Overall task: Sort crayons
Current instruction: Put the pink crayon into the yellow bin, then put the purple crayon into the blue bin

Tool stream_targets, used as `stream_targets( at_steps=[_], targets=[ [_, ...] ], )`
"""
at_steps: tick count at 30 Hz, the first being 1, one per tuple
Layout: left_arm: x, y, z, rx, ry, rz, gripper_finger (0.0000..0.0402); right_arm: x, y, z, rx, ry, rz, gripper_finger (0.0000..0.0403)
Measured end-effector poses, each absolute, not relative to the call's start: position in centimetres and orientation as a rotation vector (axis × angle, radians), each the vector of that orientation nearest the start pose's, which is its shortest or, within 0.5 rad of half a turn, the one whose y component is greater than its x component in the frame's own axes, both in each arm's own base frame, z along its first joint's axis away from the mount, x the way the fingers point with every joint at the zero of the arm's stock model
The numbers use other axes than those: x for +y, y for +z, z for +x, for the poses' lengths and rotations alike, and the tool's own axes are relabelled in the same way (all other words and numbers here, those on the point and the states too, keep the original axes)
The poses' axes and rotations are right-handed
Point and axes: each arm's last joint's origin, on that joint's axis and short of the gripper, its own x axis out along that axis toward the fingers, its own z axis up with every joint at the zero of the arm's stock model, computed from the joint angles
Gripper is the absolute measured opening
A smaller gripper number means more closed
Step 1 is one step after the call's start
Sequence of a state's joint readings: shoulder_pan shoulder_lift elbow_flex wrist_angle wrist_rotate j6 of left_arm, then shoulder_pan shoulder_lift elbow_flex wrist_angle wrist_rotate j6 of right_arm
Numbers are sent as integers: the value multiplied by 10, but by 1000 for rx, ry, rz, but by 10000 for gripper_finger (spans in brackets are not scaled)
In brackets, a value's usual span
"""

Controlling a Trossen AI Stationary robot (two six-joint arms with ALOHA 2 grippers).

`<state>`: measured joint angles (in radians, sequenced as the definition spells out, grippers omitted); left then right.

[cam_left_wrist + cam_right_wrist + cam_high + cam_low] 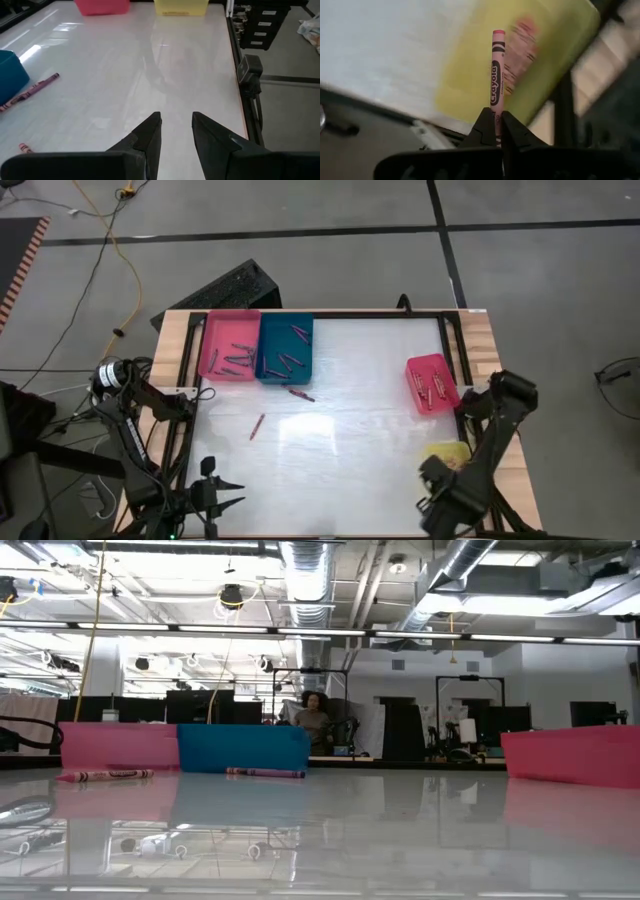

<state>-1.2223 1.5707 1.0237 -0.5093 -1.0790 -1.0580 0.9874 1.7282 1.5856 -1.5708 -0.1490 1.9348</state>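
Note:
My right gripper (pixel 496 116) is shut on a pink-red crayon (pixel 497 65) over the yellow tray (pixel 470 75) at the table's near right; in the high view the arm covers part of that tray (pixel 447 452). My left gripper (pixel 176 120) stands open with nothing between its fingers, at the near left corner (pixel 222 492). Two loose crayons lie flat on the white table: a purple one (pixel 300 392) just in front of the blue tray (pixel 285 348) and a red one (pixel 257 426) farther left and nearer the front. More crayons lie in the pink tray (pixel 230 345), the blue tray and the red tray (pixel 432 382). My right gripper pinches the crayon's near end (pixel 496 112) between its two fingers. The fingers point steeply down from above, and the crayon runs on in line with them, most of its length sticking out past the fingertips. It is lifted clear, above the yellow tray.
The pink and blue trays stand side by side at the far left, the red tray at the right edge. Wooden rails and a dark frame (pixel 462 350) border the table. Between the trays lies bare white tabletop (pixel 350 420). A person sits in the room far behind (pixel 313 718).

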Motion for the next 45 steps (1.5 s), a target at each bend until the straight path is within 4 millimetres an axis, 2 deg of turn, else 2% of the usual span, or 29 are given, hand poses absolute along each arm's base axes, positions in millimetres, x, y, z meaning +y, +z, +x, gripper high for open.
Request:
stream_targets(
  at_steps=[5,9,17,25,29,38,42,45],
  targets=[
    [-274,220,127,421,102,-73,100,247,279,135,1601,-1106,729,5],
    [-274,220,127,420,102,-72,100,247,271,129,1566,-1190,737,5],
    [-273,221,127,414,107,-70,100,249,251,149,1545,-1279,706,5],
    [-273,221,127,416,106,-70,100,254,219,168,1558,-1315,583,5],
    [-273,220,127,417,104,-71,100,253,210,175,1578,-1321,549,13],
    [-273,220,127,419,104,-71,100,250,210,179,1580,-1324,554,82],
    [-274,220,127,419,103,-71,100,249,212,180,1597,-1298,545,92],
    [-274,220,127,418,103,-72,100,246,224,188,1623,-1229,578,92]
  ],
)
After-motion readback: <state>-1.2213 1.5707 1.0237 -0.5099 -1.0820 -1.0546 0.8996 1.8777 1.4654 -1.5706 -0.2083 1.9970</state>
